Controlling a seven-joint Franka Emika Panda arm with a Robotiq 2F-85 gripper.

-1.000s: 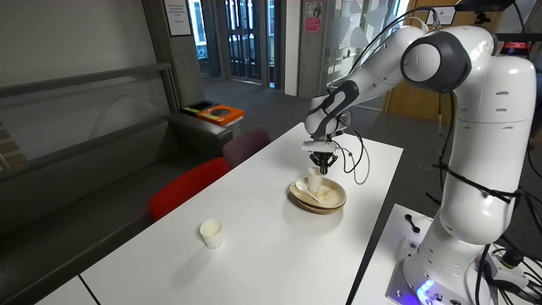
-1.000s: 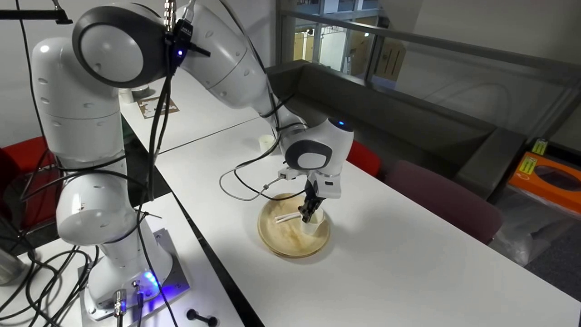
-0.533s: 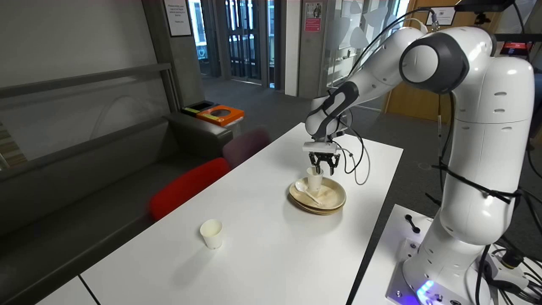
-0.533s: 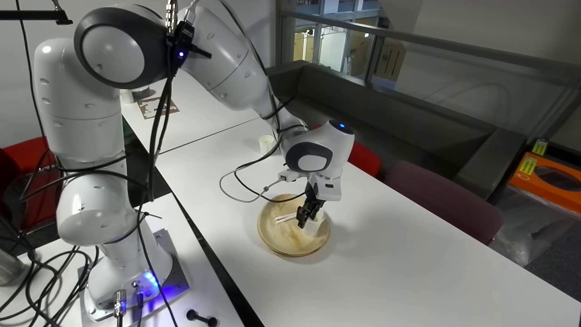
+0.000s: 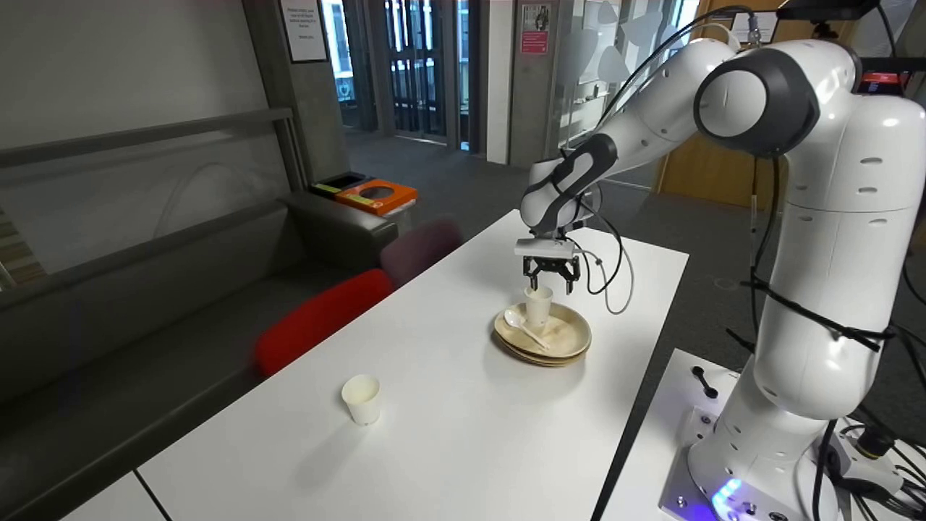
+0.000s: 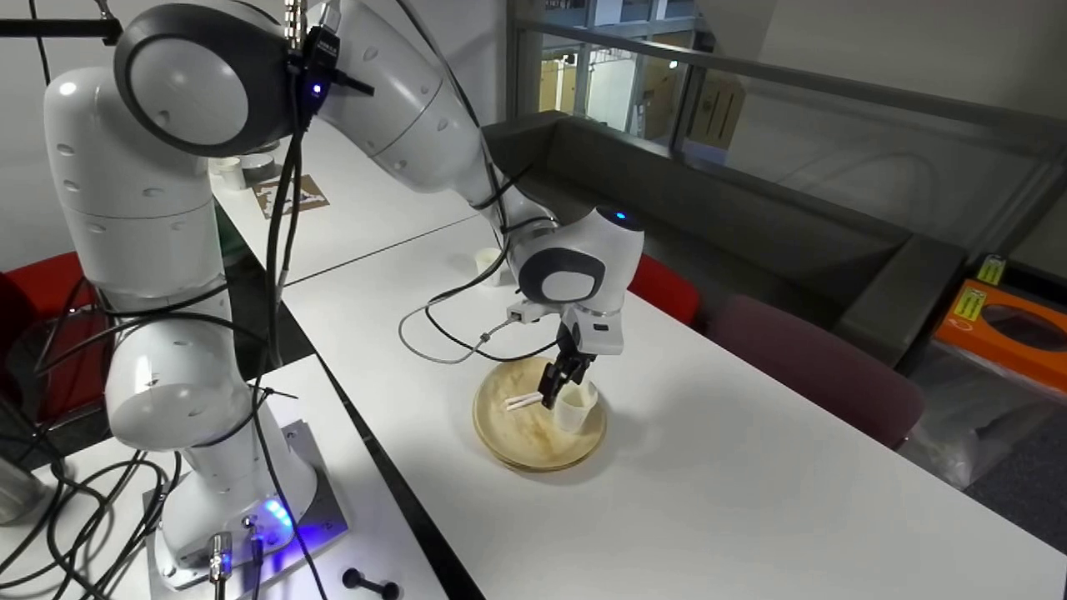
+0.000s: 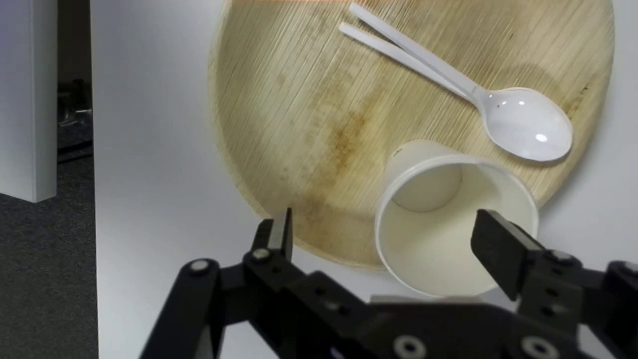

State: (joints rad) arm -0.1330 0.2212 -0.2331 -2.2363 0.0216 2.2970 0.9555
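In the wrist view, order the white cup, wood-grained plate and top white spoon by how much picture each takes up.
1. Wood-grained plate, even though cut off at the top.
2. White cup; its rim rises toward the camera, which enlarges it.
3. Top white spoon, longer than the cup but far slimmer.
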